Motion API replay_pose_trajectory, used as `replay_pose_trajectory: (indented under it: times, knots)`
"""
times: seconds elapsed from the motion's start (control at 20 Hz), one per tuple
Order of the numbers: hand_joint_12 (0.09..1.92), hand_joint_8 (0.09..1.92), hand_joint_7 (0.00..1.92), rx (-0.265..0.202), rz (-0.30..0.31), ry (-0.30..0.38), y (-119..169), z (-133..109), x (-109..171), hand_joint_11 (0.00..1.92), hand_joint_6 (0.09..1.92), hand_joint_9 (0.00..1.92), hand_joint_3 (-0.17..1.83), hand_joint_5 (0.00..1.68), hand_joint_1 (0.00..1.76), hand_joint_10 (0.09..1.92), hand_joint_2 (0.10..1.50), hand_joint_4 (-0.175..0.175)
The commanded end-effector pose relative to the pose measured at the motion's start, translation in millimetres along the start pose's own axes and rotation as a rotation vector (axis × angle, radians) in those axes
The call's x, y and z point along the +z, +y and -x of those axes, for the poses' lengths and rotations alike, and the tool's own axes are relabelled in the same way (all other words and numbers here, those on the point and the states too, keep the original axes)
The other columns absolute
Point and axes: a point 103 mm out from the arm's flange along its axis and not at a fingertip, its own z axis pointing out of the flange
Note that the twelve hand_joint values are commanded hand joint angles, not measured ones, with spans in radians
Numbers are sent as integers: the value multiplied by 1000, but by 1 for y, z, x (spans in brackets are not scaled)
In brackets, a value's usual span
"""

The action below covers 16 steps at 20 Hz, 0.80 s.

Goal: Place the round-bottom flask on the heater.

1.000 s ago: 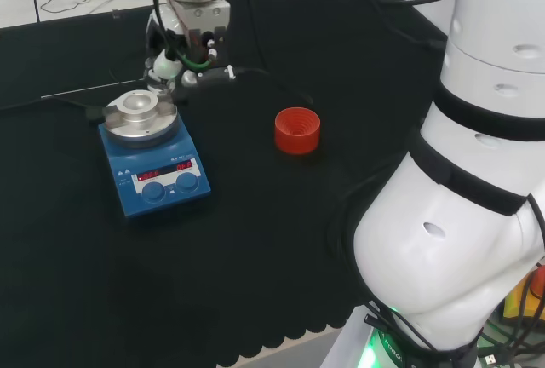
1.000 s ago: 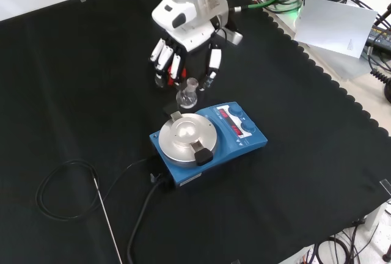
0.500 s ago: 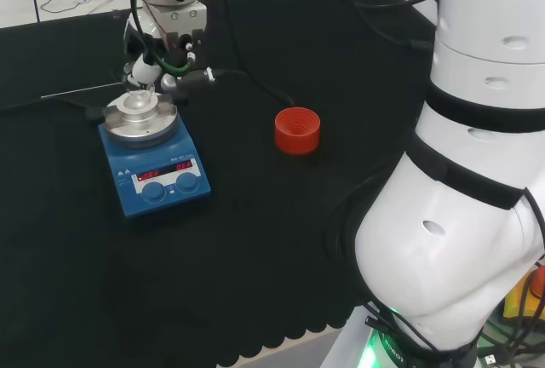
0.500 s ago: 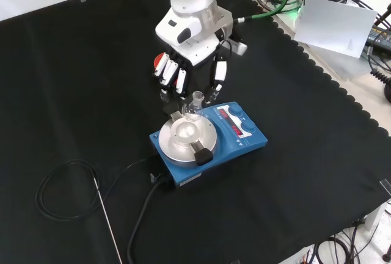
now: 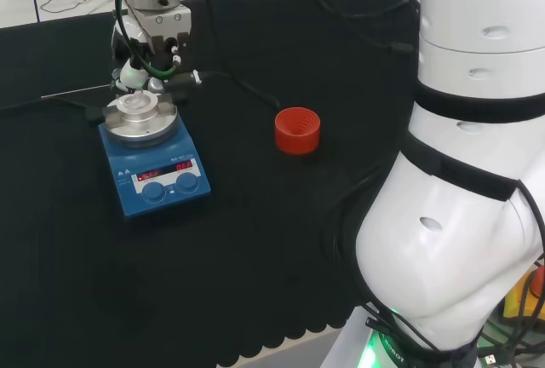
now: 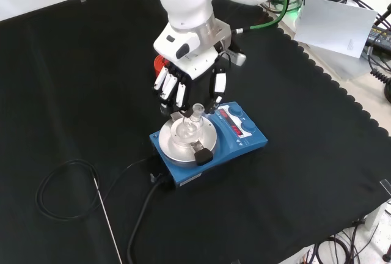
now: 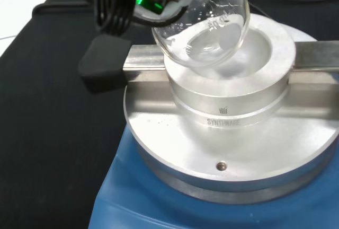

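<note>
The hand (image 6: 190, 71) has its fingers (image 6: 218, 85) curled around the neck of the clear flask (image 7: 204, 25), holding it just above the round hollow of the metal block on the blue heater (image 6: 244, 145), apart from the red stand (image 5: 296, 129).

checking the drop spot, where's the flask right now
In the front view the flask hangs over the heater block's round well, held by the hand just above it; the wrist view shows its bulb above the well.
</note>
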Motion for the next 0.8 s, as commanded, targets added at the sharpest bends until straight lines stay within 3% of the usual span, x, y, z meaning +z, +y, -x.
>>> replay_pose_trajectory:
  times: [0.05, 0.55, 0.7, 0.8]
  knots:
    - [1279, 706, 518, 1, -22, -11, 5, 0, 8, 542, 961, 763, 717, 1123, 1116, 579, 701, 42]
    - [1279, 707, 517, 19, -32, -24, 9, 8, 15, 542, 963, 762, 718, 1122, 1115, 579, 701, 43]
    - [1279, 707, 516, 27, -30, -7, 9, 11, 15, 542, 963, 761, 718, 1121, 1115, 579, 701, 43]
    - [1283, 713, 500, 32, -41, 18, 9, 16, 16, 541, 985, 755, 617, 1081, 1101, 586, 769, 45]
